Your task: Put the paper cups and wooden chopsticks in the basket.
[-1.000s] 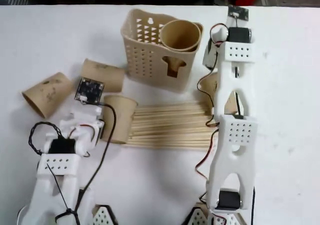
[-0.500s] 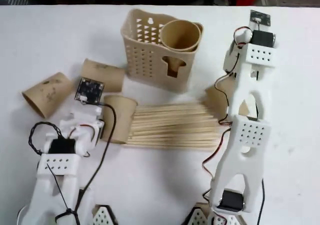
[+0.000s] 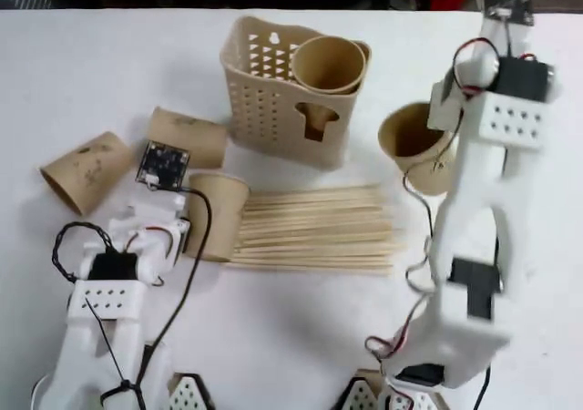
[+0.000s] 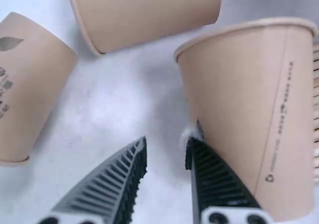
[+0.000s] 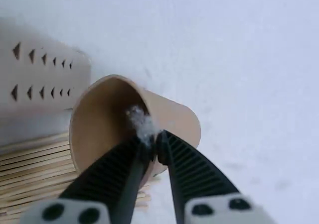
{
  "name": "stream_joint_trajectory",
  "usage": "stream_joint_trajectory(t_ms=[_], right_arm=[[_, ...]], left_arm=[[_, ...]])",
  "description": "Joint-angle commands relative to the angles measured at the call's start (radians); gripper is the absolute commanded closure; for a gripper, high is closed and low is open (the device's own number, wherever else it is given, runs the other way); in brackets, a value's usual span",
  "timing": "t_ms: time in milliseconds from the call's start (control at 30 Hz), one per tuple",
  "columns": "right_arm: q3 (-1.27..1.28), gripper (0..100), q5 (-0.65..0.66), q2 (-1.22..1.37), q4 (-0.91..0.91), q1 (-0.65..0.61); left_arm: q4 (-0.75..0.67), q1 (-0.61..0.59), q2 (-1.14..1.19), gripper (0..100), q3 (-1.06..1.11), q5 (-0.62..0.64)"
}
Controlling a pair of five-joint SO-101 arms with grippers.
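My right gripper (image 5: 149, 143) is clenched on the rim of a paper cup (image 3: 412, 144), with one finger inside the mouth and one outside on the wall. In the high view the cup is tilted: its mouth looks up and its bottom points to about 5 o'clock. I judge it is off the table. The basket (image 3: 260, 96) lies at about 10 o'clock from it, near but apart, and a second cup (image 3: 328, 62) stands in its 3 o'clock end. So the coming move must carry my cup toward 10 o'clock, and my right arm is the nearer one. My left gripper (image 4: 165, 152) is released beside a lying cup (image 4: 249, 109) at the 9 o'clock end of the wooden chopsticks (image 3: 314, 230).
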Motion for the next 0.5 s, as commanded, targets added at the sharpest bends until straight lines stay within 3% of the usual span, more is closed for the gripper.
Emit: stream_joint_trajectory(t_ms=[0, 167, 467], right_arm=[[0.028, 98.3, 0.018, -0.193, 0.005, 0.005], [0.003, 98.3, -0.005, -0.292, -0.047, -0.056], [-0.167, 98.1, -0.296, -0.302, -0.271, -0.263]], left_arm=[[-0.015, 0.005, -0.018, 85, -0.006, 0.009], [-0.017, 0.008, -0.018, 85, -0.006, 0.009], [-0.017, 0.008, -0.018, 85, -0.006, 0.005]])
